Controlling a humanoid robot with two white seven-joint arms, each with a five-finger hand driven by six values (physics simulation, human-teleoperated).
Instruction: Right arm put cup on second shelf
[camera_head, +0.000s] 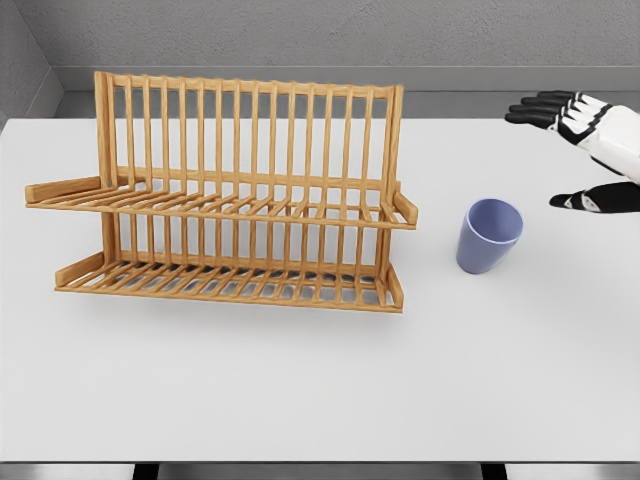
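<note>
Fingers (545, 108) on the right hand (590, 140) are spread, holding nothing. Small lavender plastic-looking cup (489, 235) stands on the white bench (320, 390) beside the two-tier wooden rack (225, 195); probably light, rigid, slick, so wrap mid-wall.

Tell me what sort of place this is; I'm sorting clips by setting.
Probably a simulated kitchen-style test bench: a two-tier wooden slatted dish rack and a lavender plastic cup stand on a plain white table against grey walls, with the open right robot hand nearby.
</note>
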